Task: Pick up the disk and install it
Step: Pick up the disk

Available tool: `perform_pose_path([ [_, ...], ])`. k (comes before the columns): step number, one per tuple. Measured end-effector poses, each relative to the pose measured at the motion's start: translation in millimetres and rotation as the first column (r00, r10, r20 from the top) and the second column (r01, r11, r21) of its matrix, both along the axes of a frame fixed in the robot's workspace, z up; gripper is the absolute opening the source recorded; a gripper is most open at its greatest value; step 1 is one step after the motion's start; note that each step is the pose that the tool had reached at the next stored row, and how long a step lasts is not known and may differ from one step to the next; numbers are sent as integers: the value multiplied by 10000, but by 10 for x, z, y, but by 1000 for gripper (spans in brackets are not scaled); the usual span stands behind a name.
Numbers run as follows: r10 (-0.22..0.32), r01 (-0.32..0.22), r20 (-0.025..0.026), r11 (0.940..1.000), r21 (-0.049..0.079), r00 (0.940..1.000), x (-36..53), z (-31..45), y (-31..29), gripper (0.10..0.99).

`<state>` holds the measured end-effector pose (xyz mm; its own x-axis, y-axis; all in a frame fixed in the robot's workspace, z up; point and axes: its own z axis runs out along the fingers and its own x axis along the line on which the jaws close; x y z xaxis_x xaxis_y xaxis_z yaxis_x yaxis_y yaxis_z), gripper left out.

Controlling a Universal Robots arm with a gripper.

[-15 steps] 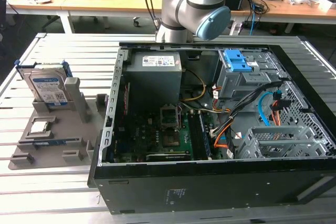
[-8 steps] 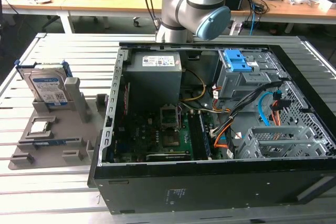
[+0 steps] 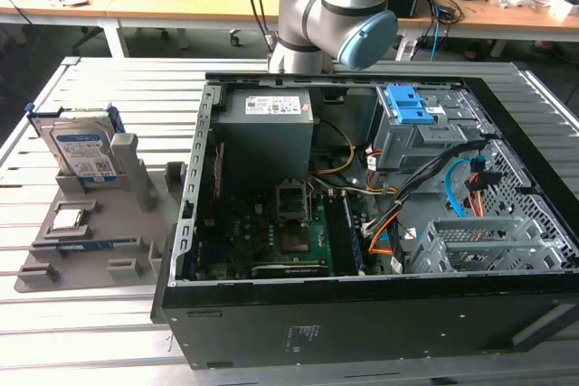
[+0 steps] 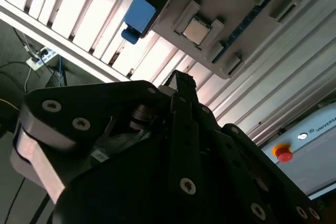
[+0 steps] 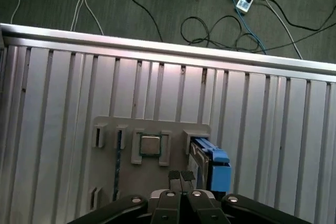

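Exterior view put the disk (image 3: 81,146) at nine o'clock from the open case (image 3: 362,332). It stood on edge in a slot of the grey holder (image 3: 109,223) on the slatted table (image 3: 118,88). A chip (image 3: 70,219) lay in the holder at six o'clock from the disk. The arm (image 3: 330,6) rose at twelve o'clock from the case. In the first wrist view the gripper (image 5: 181,176) was clenched on nothing and hung above the holder, clear of the disk (image 5: 215,163).
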<state>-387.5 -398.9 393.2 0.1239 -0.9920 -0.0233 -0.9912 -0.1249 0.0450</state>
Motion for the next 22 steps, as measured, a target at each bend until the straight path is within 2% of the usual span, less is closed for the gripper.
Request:
perform_pose_path([
  [2, 540, -540, 0, 9985, 0, 9985, 0, 0, 0, 106],
  [7, 563, -563, 0, 9984, -35, 9984, 0, -1, 1, 106],
  [11, -116, 116, -5, 9999, -120, 9999, 0, -2, 0, 106],
  [15, -871, 871, -3, 9961, -133, 9962, 0, -5, 1, 106],
  [17, -1446, 1446, -3, 9894, -137, 9895, 0, -8, 1, 106],
  [18, -1856, 1856, -3, 9825, -141, 9826, 0, -10, 1, 106],
  [19, -2078, 2078, 1, 9780, -160, 9782, 0, -10, 0, 106],
  [22, -2101, 2101, 4, 9775, -176, 9777, 0, -10, 0, 106],
])
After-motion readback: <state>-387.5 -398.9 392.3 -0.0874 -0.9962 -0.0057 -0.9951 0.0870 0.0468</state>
